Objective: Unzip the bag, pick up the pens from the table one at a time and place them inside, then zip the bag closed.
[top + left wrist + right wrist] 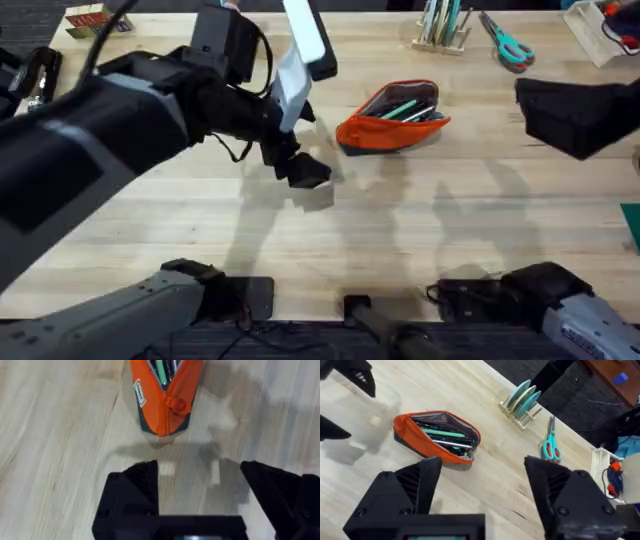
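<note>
The bag [392, 117] lies unzipped on the counter [400, 230] with the pens [405, 107] inside, both end effectors [200, 472] [482, 467] spread and empty, scissors [507, 43] and a plate rack stand [442, 28] behind it.

Bare worktop [400, 230] runs wide along the near edge, with open room toward both near corners. The bag [392, 118] lies unzipped mid-worktop, toward the far edge, its mouth clear from above. The left pincer [305, 172] hangs just beside the bag's end, jaws spread, blocking that side. Behind the bag by the far edge stand a plate rack [443, 25] and scissors [508, 42].
</note>
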Controlling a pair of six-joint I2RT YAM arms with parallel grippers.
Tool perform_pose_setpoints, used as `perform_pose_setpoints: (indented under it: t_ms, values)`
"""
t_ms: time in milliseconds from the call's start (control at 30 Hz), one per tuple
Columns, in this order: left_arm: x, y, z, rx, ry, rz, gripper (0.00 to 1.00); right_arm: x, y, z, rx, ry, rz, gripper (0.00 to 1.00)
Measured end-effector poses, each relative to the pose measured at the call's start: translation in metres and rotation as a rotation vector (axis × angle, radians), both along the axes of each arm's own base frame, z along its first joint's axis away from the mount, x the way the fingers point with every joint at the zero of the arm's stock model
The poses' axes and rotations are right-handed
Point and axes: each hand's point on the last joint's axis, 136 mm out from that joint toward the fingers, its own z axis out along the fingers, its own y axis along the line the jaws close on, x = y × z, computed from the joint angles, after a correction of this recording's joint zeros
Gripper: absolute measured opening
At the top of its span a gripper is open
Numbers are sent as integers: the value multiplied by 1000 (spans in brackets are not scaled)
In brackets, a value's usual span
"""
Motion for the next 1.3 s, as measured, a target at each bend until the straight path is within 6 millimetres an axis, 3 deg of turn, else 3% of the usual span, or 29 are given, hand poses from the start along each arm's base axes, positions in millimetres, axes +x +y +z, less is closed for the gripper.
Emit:
perform_pose_setpoints:
  t_ms: [133,367,700,1033,1300]
  values:
    - [7,8,-5,-15,-17,-22,993,0,0,0,0,0,0,997]
    - [27,37,14,-149,-81,21,995,0,0,0,0,1,0,997]
    - [30,46,26,-222,-133,1,993,-2,8,0,69,22,10,998]
    - [30,46,27,-220,-140,-5,993,-11,29,-1,367,144,-34,998]
    - [30,46,26,-220,-140,-5,993,-19,31,-27,614,389,-253,998]
